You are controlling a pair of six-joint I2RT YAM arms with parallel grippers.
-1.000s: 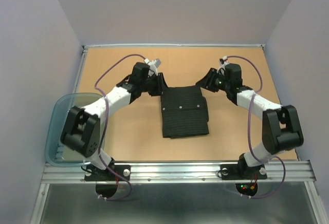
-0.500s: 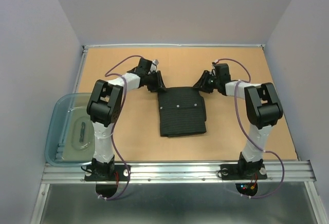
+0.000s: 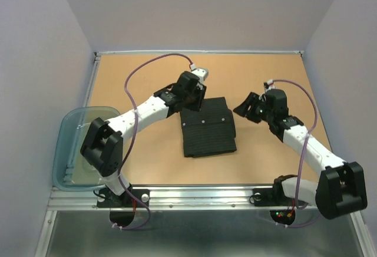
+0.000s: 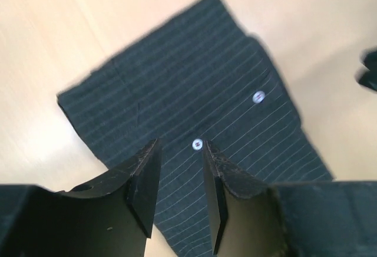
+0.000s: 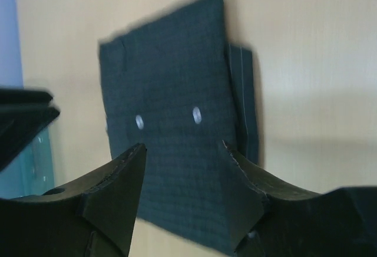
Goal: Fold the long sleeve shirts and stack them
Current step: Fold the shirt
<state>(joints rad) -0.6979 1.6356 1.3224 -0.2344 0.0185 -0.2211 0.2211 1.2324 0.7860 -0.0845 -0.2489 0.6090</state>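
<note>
While my left pincer [image 4: 181,151] hangs over the far left corner of the folded black shirt [image 3: 209,126], jaws narrowly apart and empty, my right pincer [image 5: 184,148] gapes wider, also empty, just off the shirt's right edge. The shirt lies flat mid-worktop [image 3: 147,151], buttons up. A plastic tub [image 3: 70,145] sits at the left edge.

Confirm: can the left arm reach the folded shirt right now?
Likely yes. The left end effector hangs over the far-left corner of the shirt, jaws apart and empty, with nothing between them and the cloth.
</note>
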